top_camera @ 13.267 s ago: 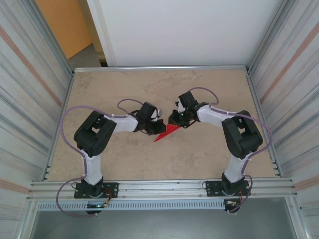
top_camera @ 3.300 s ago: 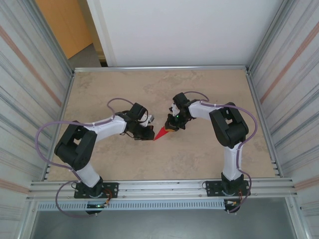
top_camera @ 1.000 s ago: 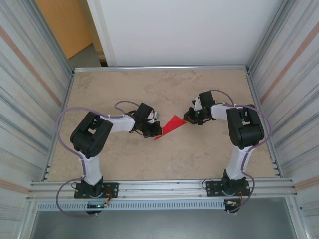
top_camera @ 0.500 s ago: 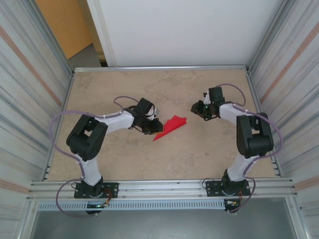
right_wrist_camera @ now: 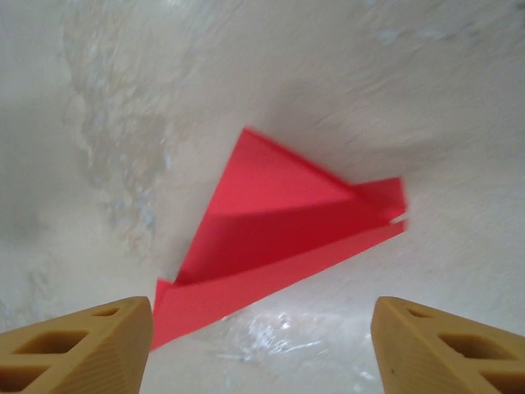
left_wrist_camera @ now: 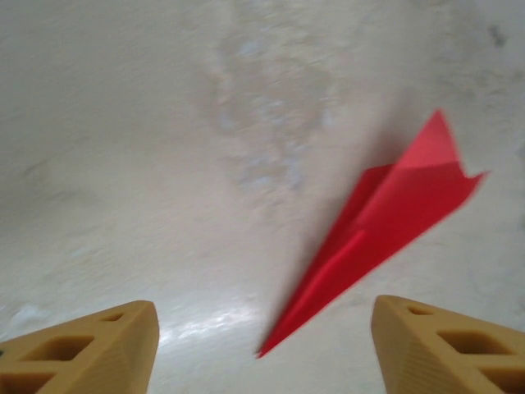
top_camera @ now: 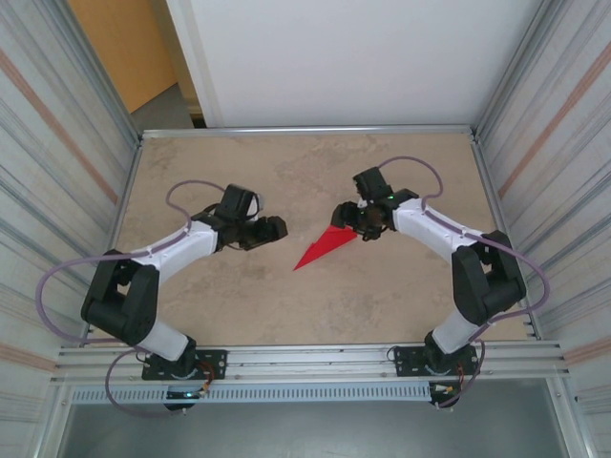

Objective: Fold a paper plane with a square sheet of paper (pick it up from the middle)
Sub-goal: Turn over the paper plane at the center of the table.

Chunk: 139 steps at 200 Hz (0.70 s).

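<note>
On table (top_camera: 286, 315): one paper plane (top_camera: 323, 247); left hand (top_camera: 279, 229), right hand (top_camera: 346, 218) spread.

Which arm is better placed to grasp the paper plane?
The right arm, probably: its open jaws hang by the wide end of the paper plane. Those of the left arm are farther away.

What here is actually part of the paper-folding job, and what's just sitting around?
Part of the job:
- the small bright red folded paper plane, lying on the table
- the left gripper, open, off to the plane's side
- the right gripper, open, at the plane's wide end

Just there:
- the beige stone-patterned table
- the ribbed metal side walls
</note>
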Each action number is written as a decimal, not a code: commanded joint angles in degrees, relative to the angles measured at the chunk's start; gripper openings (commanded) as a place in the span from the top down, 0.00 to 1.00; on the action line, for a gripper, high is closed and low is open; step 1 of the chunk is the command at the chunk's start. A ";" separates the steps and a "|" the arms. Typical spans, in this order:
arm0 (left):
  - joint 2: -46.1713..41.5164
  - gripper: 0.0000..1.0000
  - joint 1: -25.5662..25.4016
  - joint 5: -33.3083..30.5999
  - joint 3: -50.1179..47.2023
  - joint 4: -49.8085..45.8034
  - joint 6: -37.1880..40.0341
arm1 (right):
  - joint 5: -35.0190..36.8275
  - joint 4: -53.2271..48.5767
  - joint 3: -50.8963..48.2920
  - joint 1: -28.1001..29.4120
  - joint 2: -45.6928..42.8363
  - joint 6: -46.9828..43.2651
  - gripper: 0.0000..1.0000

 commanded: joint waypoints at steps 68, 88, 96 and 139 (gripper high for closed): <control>-8.07 0.06 2.81 -4.84 -8.58 2.64 3.48 | 19.10 -17.33 14.73 13.39 13.48 17.11 0.16; -9.00 0.03 3.02 -5.45 -9.44 2.39 3.92 | 19.61 -19.51 16.70 13.52 16.25 19.88 0.16; -9.05 0.03 3.09 -5.26 -9.58 2.48 4.05 | 19.72 -20.45 17.50 13.53 17.16 20.43 0.17; -8.01 0.02 3.15 -4.39 -9.94 3.28 4.11 | 21.55 -23.48 18.55 14.68 16.56 23.44 0.24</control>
